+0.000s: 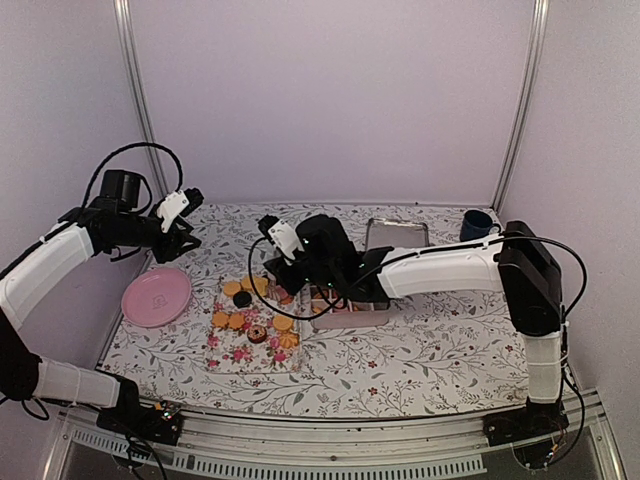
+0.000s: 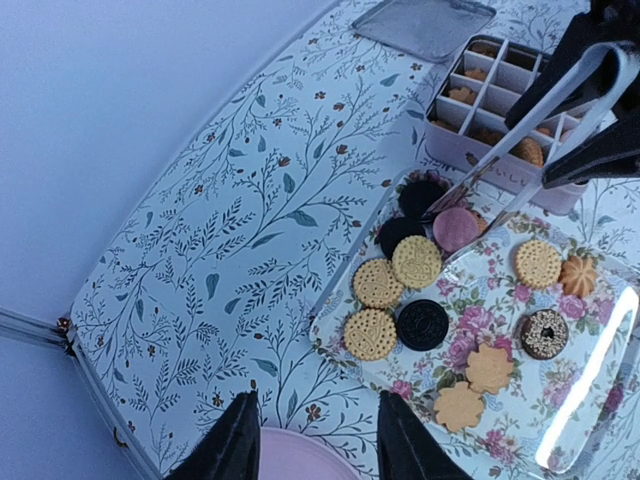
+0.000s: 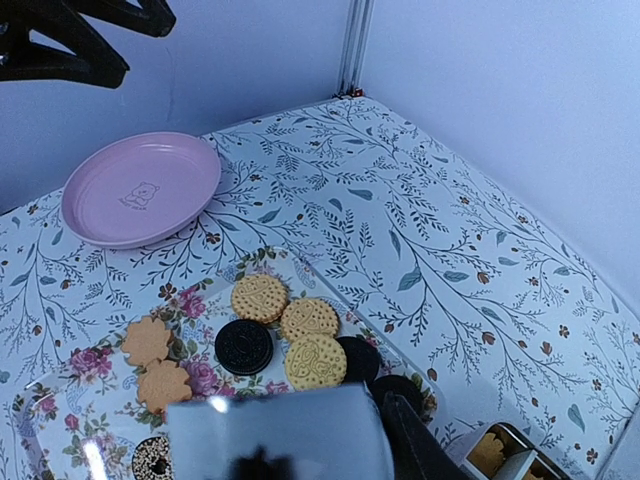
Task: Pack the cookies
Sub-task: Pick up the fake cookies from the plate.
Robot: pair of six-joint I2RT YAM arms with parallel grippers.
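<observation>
On the tray (image 2: 590,330), which sits on the flowered worktop (image 2: 230,230), lie the unpacked cookies (image 2: 417,262): tan rounds, black ones, flower shapes, a sprinkled ring and one pink cookie (image 2: 455,228). Just off the tray's right edge stands the divided box (image 2: 500,110), with cookies in some of its cells. Its lid (image 2: 425,25) lies farther out on that side.

The right gripper (image 2: 595,105) hangs over the box side of the tray, its jaws closed on a pair of metal tongs (image 2: 480,165). The tongs slope down, their long axis running from the box toward the cluster at the tray's far corner. Their tips seem to bracket the pink cookie, one on each side. Whether they touch it I cannot tell. The coming move likely turns on this: the tips must pinch the pink cookie alone, though black cookies lie just beside it.

The left gripper (image 2: 318,445) is well off the tray's left side, above the pink plate (image 3: 140,188), with its jaws moderately apart and holding nothing. The right arm is plainly the nearer.

From the right wrist, the tongs are a grey blur covering the near part of the tray, and only a corner of the box shows. From above, the right arm hides the tong tips and part of the box.
</observation>
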